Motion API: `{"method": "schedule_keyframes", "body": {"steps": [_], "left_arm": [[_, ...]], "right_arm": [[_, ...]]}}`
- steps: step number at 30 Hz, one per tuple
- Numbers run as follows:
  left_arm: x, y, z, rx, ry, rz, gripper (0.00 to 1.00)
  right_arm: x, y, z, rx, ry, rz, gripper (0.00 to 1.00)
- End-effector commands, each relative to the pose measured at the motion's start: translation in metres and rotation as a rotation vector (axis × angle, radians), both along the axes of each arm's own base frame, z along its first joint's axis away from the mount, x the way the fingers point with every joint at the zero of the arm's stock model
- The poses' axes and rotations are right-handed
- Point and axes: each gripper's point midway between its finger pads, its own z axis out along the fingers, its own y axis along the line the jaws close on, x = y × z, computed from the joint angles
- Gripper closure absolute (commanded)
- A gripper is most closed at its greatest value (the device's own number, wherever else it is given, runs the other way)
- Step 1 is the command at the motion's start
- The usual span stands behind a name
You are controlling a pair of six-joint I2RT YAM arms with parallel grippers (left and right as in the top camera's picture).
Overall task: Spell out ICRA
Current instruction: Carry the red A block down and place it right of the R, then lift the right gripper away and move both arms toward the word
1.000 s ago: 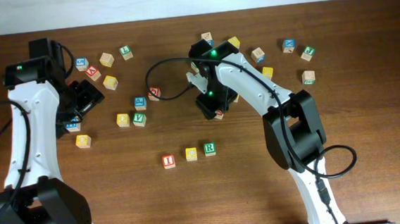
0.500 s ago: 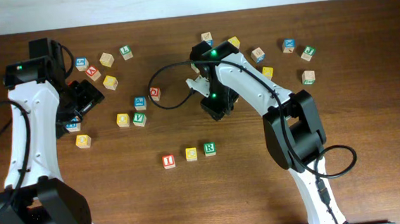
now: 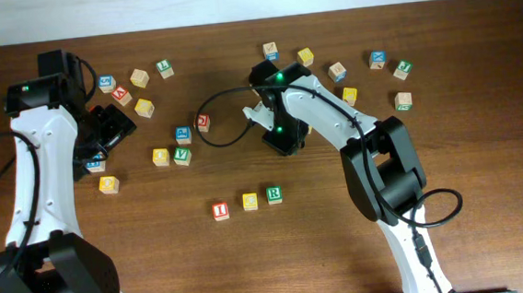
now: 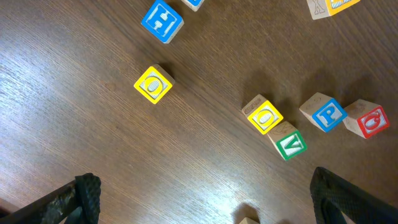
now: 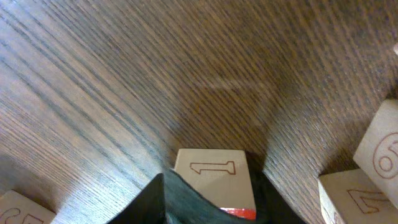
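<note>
Right end effector (image 3: 282, 138) is clamped on a red-faced cube (image 5: 214, 177), with its dark fingers (image 5: 183, 200) pressed to either side. The right wrist view shows an outlined 1 on the cube's side and only a sliver of the red face. I take it for the A, but the letter itself cannot be read. From overhead the cube is hidden under the end effector, which hangs beyond the R cube (image 3: 273, 195), toward the far edge of the worktop (image 3: 159, 264) and apart from it.

Three letters stand in a slightly slanted line. The C cube (image 3: 250, 201) is just beside the R cube on its left, and the I cube (image 3: 220, 210) is next beyond the C. Nothing stands on the R cube's right.

By my judgement the word is three-quarters done. What remains is to carry the held cube to the R cube's right side, set it down with the letter up, and let go.

Left end effector (image 3: 111, 127) is well off to the R cube's left among spare cubes (image 3: 160, 156). Its fingertips (image 4: 84, 198) are spread wide and hold nothing.
</note>
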Motion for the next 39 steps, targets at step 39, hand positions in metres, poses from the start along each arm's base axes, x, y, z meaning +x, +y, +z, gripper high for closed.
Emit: {"method": "schedule_keyframes", "body": {"steps": [39], "left_arm": [[0.000, 0.001, 0.006, 0.003, -0.020, 0.012, 0.01]], "right_arm": [[-0.057, -0.075, 0.189, 0.074, -0.114, -0.820, 0.50]]}}
